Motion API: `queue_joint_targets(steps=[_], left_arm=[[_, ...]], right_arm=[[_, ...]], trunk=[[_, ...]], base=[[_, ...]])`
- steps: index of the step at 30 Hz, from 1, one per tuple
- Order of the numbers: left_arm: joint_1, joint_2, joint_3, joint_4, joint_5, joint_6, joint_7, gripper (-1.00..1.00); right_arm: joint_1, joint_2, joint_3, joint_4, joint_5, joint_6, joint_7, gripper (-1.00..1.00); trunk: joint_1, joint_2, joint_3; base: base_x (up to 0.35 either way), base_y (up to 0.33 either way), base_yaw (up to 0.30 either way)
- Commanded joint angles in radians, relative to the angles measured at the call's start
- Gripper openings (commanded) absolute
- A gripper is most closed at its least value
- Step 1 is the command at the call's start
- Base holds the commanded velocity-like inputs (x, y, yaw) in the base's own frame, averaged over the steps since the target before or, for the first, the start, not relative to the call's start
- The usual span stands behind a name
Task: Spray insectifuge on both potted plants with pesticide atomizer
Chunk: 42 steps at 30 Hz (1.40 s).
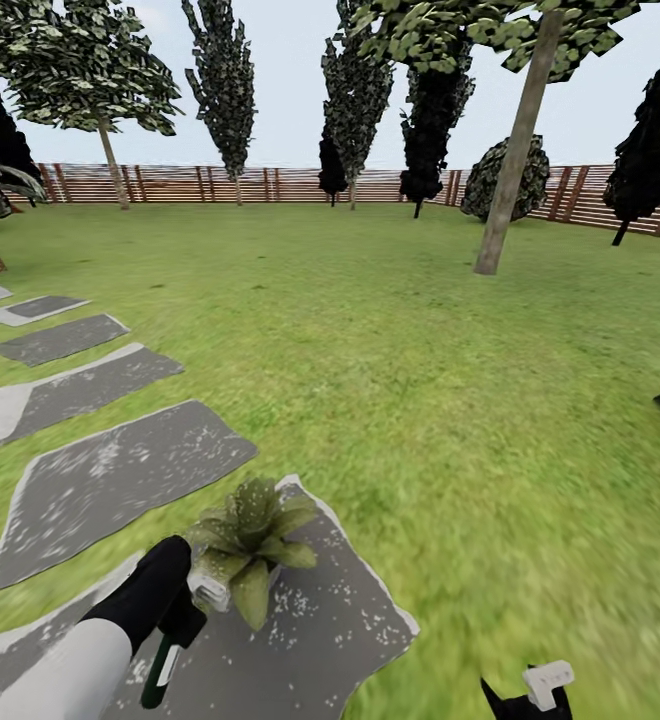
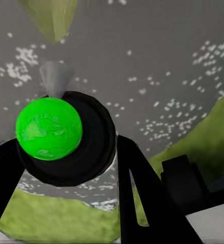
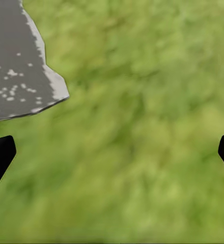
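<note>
Garden: green lawn ringed by a brown slat fence, with trees beyond the fingers.
Stepping stones: irregular grey slabs run ahead and to the left of the left fingers; the nearest stone lies directly under them.
Potted plant: one low rosette sits on that nearest stone, just ahead of the left fingers and close to the bottle's head; its leaf tip shows past the nozzle in the left wrist view.
Left gripper: fingers clenched around the pesticide atomizer, long axis hanging steeply down toward the stone, grey trigger head toward the plant.
Right gripper: fingers spread wide, holding nothing, over bare grass beside a stone corner.
Nearer arm: the left, by far.
Judgement: spraying this plant looks imminent; the second plant remains to be found.
</note>
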Motion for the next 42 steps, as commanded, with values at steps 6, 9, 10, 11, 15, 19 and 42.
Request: queue_joint_targets(steps=[6, 9, 10, 11, 15, 19, 42], left_arm=[[0.024, -0.006, -0.005, -0.007, -0.003, -0.002, -0.012, -1.00], [0.025, -0.011, -0.002, -0.013, -0.002, -0.002, -0.014, -1.00], [0.025, -0.011, -0.001, -0.013, -0.002, -0.002, -0.013, -1.00], [0.025, -0.012, 0.000, -0.014, -0.002, -0.002, -0.013, -1.00], [0.025, -0.014, -0.001, -0.015, -0.002, -0.002, -0.013, -1.00], [0.025, -0.016, -0.003, -0.016, -0.003, -0.002, -0.013, -1.00], [0.085, 0.010, -0.005, 0.010, 0.124, -0.069, -0.029, -1.00]], right_arm=[[-0.001, -0.003, 0.006, 0.001, -0.011, -0.004, 0.011, 1.00], [-0.001, -0.003, 0.006, 0.001, -0.011, -0.004, -0.024, 1.00], [-0.001, -0.003, 0.007, 0.001, -0.010, -0.004, -0.038, 1.00], [-0.001, -0.002, 0.007, 0.001, -0.010, -0.004, -0.044, 1.00], [-0.001, -0.002, 0.007, 0.001, -0.009, -0.004, -0.048, 1.00], [-0.001, -0.002, 0.007, 0.001, -0.009, -0.004, -0.048, 1.00], [-0.001, -0.002, 0.007, 0.002, -0.009, -0.004, -0.048, 1.00]], trunk=[[0.000, 0.000, -0.001], [0.000, 0.000, -0.001], [0.000, 0.000, -0.001], [0.000, 0.000, -0.001], [0.000, 0.000, -0.001], [0.000, 0.000, -0.001], [0.000, 0.000, -0.001]], base=[[0.000, 0.000, 0.250], [0.065, -0.046, 0.277], [0.192, -0.159, 0.258], [0.219, -0.180, 0.115], [0.236, -0.190, 0.024], [0.157, -0.230, 0.002], [-0.053, -0.135, 0.186]])
